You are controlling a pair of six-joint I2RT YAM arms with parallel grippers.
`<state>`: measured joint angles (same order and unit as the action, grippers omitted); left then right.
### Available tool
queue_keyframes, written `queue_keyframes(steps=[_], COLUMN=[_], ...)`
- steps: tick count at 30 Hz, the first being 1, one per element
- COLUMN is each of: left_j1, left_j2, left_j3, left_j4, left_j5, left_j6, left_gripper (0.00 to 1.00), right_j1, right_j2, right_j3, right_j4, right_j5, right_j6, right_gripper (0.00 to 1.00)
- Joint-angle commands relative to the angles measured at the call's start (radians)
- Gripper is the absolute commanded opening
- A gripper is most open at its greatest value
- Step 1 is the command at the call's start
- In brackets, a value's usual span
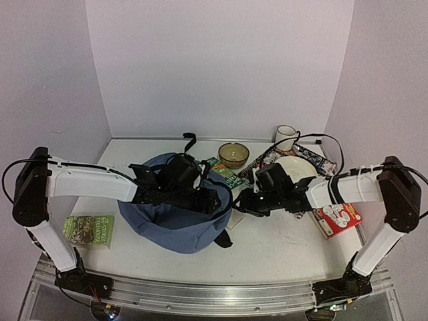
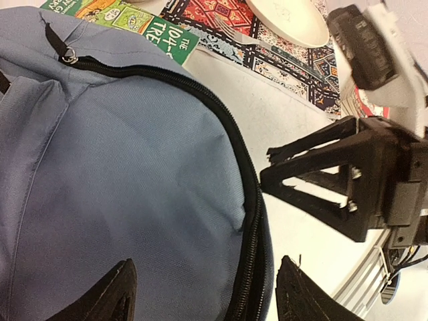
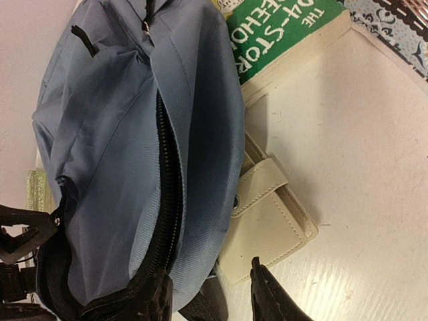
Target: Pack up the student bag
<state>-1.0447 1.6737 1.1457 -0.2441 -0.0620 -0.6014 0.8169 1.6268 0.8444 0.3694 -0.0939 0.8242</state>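
**Both hands at the bag's zip edge, nothing gripped**

The bag [image 1: 167,224] lay slumped on the table [image 1: 267,247], left of centre, with its zipped edge toward my right arm.

My left hand [image 2: 210,297] reached over the top of it. The jaws were wide, one finger on each side of the zip line, with fabric between them but not pinched. My right hand [image 3: 208,271] sat low at the same edge from the other side. Its jaws were partway apart, narrower than the left, with nothing clamped that I could see. The two hands were near each other, not touching.

In the way:
- A cream wallet [image 3: 267,224] lay flat on the table, tucked against the bag's edge, right by my right fingers.
- A green book [image 3: 281,30] lay just behind the wallet, touching the bag.
- A second green book [image 1: 89,229] lay far left by my left arm, apart from the bag.
- A red-and-white box [image 1: 338,219] lay on the right, just beside my right forearm.

Containers:
- The bag's zip gaped partway. Inside was dark and I couldn't tell the contents.
- A bowl [image 1: 234,155] stood at the back behind the first book, contents unclear.
- A mug [image 1: 286,137] stood upright at back right, its inside not visible.
- A plate [image 2: 284,20] sat on a patterned mat [image 2: 281,57], with a fork [image 2: 231,32] on the mat at its rim.
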Motion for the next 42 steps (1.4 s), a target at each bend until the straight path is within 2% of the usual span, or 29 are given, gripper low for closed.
queue_keyframes(steps=[1,26,42], left_j1=[-0.004,-0.005,-0.002], left_j2=[0.020,0.071,0.114], left_j3=[0.052,0.066,0.088], left_j4=[0.029,0.029,-0.044], left_j5=[0.005,-0.015,-0.135], left_j6=[0.009,0.024,0.053], left_gripper=[0.73,0.70,0.38], right_j1=[0.002,0.005,0.004], right_j2=[0.031,0.166,0.170], right_j3=[0.029,0.144,0.149], right_j4=[0.018,0.119,0.119], right_j5=[-0.031,-0.198,-0.204], right_j6=[0.000,0.011,0.009], right_gripper=[0.40,0.39,0.38])
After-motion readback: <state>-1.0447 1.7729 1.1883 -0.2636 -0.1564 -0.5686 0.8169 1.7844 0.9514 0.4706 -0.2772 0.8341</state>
